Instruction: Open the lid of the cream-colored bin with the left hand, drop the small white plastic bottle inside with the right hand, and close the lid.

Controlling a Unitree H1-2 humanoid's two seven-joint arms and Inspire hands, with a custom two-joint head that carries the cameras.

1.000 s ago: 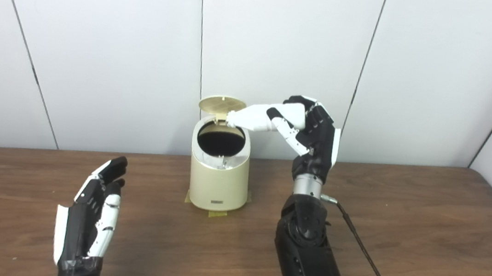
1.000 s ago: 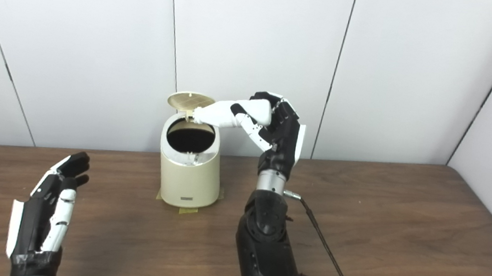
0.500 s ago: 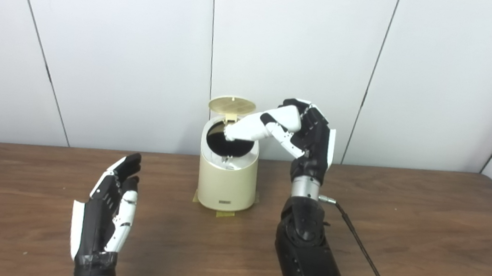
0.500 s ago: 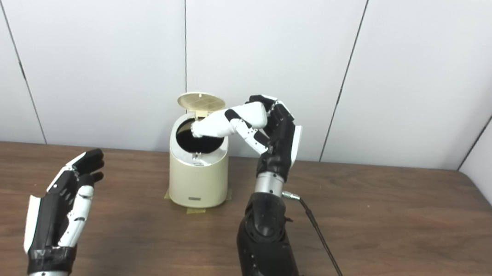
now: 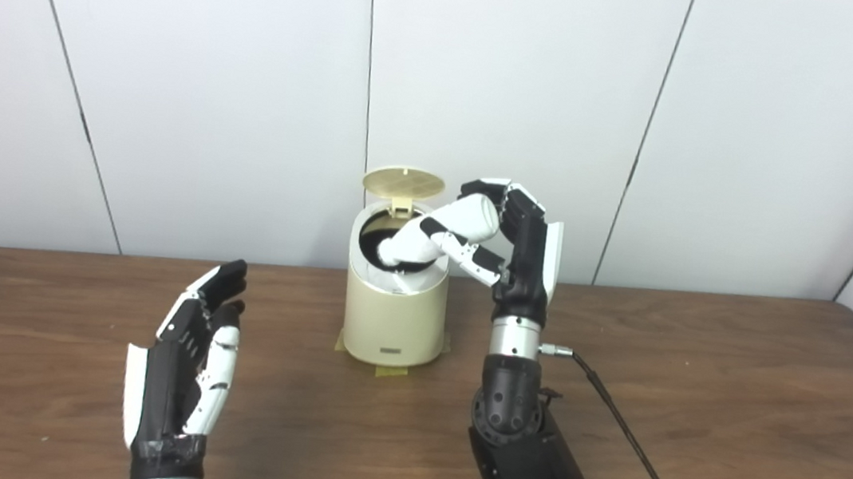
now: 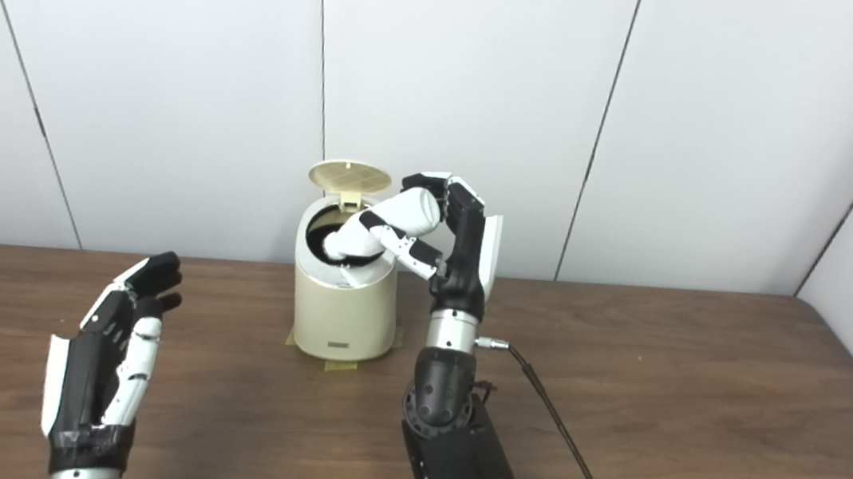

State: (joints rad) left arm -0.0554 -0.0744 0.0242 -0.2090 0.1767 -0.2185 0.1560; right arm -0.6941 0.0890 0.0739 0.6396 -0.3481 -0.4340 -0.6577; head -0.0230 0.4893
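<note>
The cream-colored bin (image 5: pixel 392 316) stands on the wooden table at the back centre. Its round lid (image 5: pixel 403 181) is tipped up open and the dark opening (image 6: pixel 323 229) shows. My right hand (image 5: pixel 517 238) is shut on the small white plastic bottle (image 5: pixel 435 234). It holds the bottle tilted, its lower end inside the rim of the opening. My left hand (image 5: pixel 188 361) is open and empty, upright above the table, to the left of the bin and nearer to me.
A black cable (image 5: pixel 628 447) runs from my right wrist across the table (image 5: pixel 737 403) to the front right. Tape patches (image 5: pixel 389 370) lie under the bin's base. A white panelled wall stands close behind the bin.
My right hand has moved left and down, tipping the bottle from level above the bin to its lower end inside the opening. The camera shifted a little. My left hand has stayed put.
</note>
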